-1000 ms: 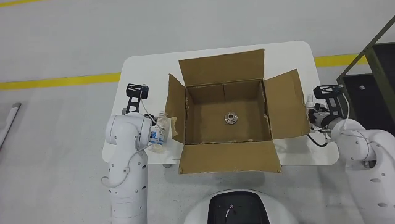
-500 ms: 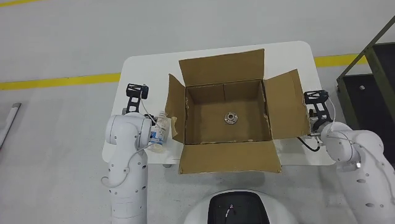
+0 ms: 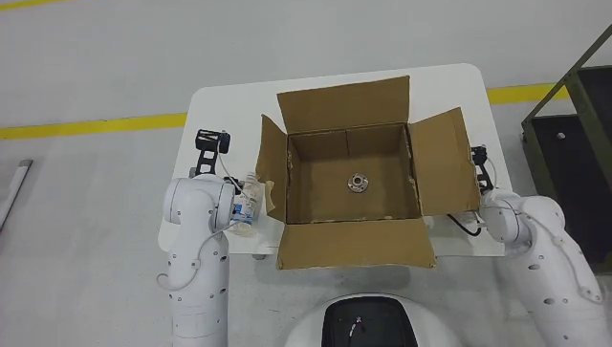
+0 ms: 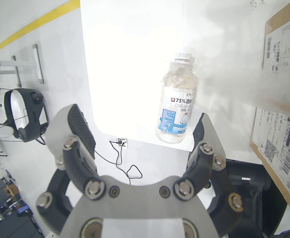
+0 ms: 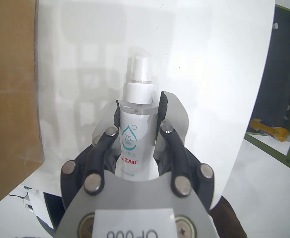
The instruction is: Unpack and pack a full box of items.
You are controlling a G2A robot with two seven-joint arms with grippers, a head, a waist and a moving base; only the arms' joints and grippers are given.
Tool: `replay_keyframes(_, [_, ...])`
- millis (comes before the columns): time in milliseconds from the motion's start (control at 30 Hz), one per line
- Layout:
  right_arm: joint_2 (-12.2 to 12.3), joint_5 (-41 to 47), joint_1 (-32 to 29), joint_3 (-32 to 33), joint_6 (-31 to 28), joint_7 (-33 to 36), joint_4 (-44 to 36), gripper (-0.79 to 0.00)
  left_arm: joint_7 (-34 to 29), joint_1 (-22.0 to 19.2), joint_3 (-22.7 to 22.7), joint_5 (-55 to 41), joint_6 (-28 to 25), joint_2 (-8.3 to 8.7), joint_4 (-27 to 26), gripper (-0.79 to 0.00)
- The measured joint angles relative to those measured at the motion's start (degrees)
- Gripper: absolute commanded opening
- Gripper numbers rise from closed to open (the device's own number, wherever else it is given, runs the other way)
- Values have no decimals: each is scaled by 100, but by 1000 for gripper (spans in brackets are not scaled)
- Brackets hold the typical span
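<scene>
**Desk:** What do the wrist cameras give that the overhead one leaves vague?

**Photographer:** The grips. The right arm's jaws are clamped on a spray bottle (image 5: 130, 139), one on each side of its shoulder, above the white worktop (image 5: 197, 38) and just beside the right flap of the cardboard box (image 5: 11, 75). The left arm's jaws stand wide apart, holding nothing, above a clear bottle (image 4: 176, 102).

**Desk:** Which way do the bottles point?

**Photographer:** The spray bottle's long axis runs in line with the jaws, its white pump head leading away from the wrist. The clear bottle lies on its side with its base at the worktop's near edge and its cap toward the far side, close to the box's left flap.

**Desk:** And from above?

**Photographer:** The inside of the box. It sits mid-worktop with all four flaps folded out. A small round metal part (image 3: 357, 184) lies near the middle of its floor, apart from the walls.
</scene>
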Motion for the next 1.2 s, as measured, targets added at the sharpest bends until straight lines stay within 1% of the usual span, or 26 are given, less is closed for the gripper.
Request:
replay_keyframes(67, [7, -4, -3, -8, 9, 13, -6, -523, 0, 0, 0, 0, 0, 0, 0, 0])
replay_keyframes(167, [17, 11, 11, -4, 7, 7, 3, -468, 0, 0, 0, 0, 0, 0, 0, 0])
replay_keyframes(200, [21, 14, 14, 0, 7, 7, 2, -419, 0, 0, 0, 0, 0, 0, 0, 0])
replay_keyframes(300, [33, 30, -9, 12, 13, 26, -58, -413, 0, 0, 0, 0, 0, 0, 0, 0])
replay_keyframes(333, [36, 44, -21, 21, 17, 30, -89, -351, 0, 0, 0, 0, 0, 0, 0, 0])
replay_keyframes(433, [51, 147, -69, 95, 29, 48, -269, -336, 0, 0, 0, 0, 0, 0, 0, 0])
replay_keyframes(467, [57, 189, -84, 132, 33, 57, -333, -302, 0, 0, 0, 0, 0, 0, 0, 0])
replay_keyframes(500, [64, 226, -101, 178, 39, 72, -399, -194, 0, 0, 0, 0, 0, 0, 0, 0])
replay_keyframes(533, [71, 261, -117, 229, 43, 92, -466, -129, 0, 0, 0, 0, 0, 0, 0, 0])
replay_keyframes(567, [84, 311, -135, 311, 46, 115, -560, -160, 0, 0, 0, 0, 0, 0, 0, 0])
replay_keyframes(600, [93, 353, -147, 387, 63, 118, -633, -215, 0, 0, 0, 0, 0, 0, 0, 0])
replay_keyframes(633, [103, 404, -156, 475, 93, 117, -705, -292, 0, 0, 0, 0, 0, 0, 0, 0])
replay_keyframes(667, [115, 506, -161, 621, 158, 104, -806, -403, 0, 0, 0, 0, 0, 0, 0, 0])
replay_keyframes(700, [124, 613, -160, 750, 217, 81, -889, -437, 0, 0, 0, 0, 0, 0, 0, 0])
replay_keyframes(733, [133, 737, -157, 888, 265, 47, -973, -502, 0, 0, 0, 0, 0, 0, 0, 0])
replay_keyframes(833, [161, 1336, -115, 1389, 273, -242, -1283, -785, 0, 0, 0, 0, 0, 0, 0, 0])
replay_keyframes(900, [164, 1787, -154, 1626, 170, -519, -1533, -785, 0, 0, 0, 0, 0, 0, 0, 0])
replay_keyframes(933, [160, 2161, -219, 1767, 77, -728, -1725, -785, 0, 0, 0, 0, 0, 0, 0, 0])
replay_keyframes(1033, [150, 2951, -422, 1989, -222, -1159, -2169, -785, 0, 0, 0, 0, 0, 0, 0, 0])
replay_keyframes(1133, [149, 3528, -677, 1984, -603, -1390, -2690, -785, 0, 0, 0, 0, 0, 0, 0, 0])
replay_keyframes(1200, [158, 3763, -817, 1817, -885, -1315, -3020, -785, 0, 0, 0, 0, 0, 0, 0, 0])
